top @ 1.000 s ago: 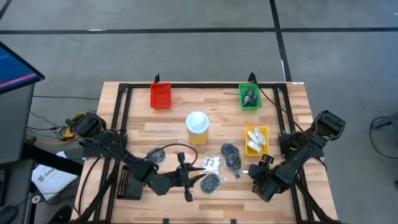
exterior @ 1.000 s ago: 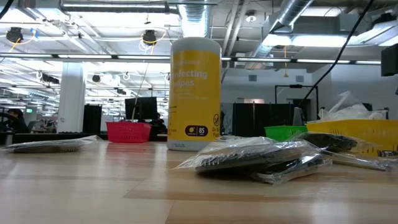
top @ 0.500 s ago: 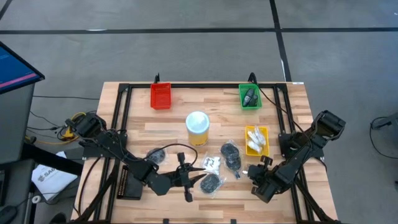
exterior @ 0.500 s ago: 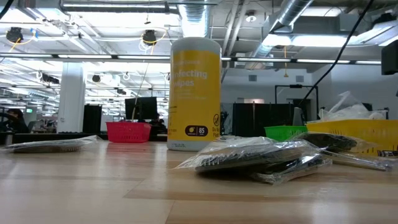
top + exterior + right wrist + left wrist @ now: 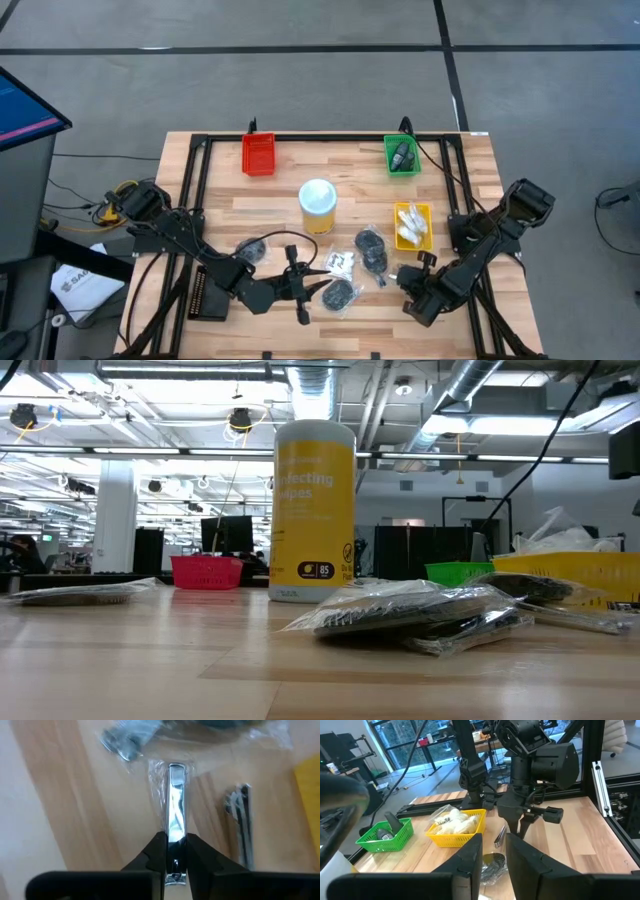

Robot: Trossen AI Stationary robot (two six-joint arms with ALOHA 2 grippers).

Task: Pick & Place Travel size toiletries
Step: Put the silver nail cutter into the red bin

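My right gripper (image 5: 175, 851) points down near the table's front right and is shut on a silvery nail clipper (image 5: 175, 805) in a clear wrapper; a second clipper (image 5: 240, 817) lies beside it. In the high view my right gripper (image 5: 403, 277) stands in front of the yellow tray (image 5: 412, 240). My left gripper (image 5: 495, 857) hovers open near the front middle, above a dark bundle in a clear bag (image 5: 340, 293) that lies flat on the table. White sachets (image 5: 340, 262) and two more dark bundles (image 5: 371, 248) (image 5: 248, 250) also lie on the wood. My right gripper pinches the clipper's near end (image 5: 175, 839) between its two fingers, one on each long side. The fingers come steeply from above. The clipper runs straight on from the fingers, and its far end (image 5: 176, 770) lies on the wood in its wrapper.
A tall yellow tub with a white lid (image 5: 317, 205) stands mid-table. A red tray (image 5: 258, 153) and a green tray (image 5: 402, 155) sit at the far edge, and a black tray (image 5: 208, 295) at the front left. A black frame (image 5: 200, 180) rims the table.
My right gripper's fingers have drawn together on the silvery clipper while the hand has kept its place. The clipper and the other things have stayed where they were.
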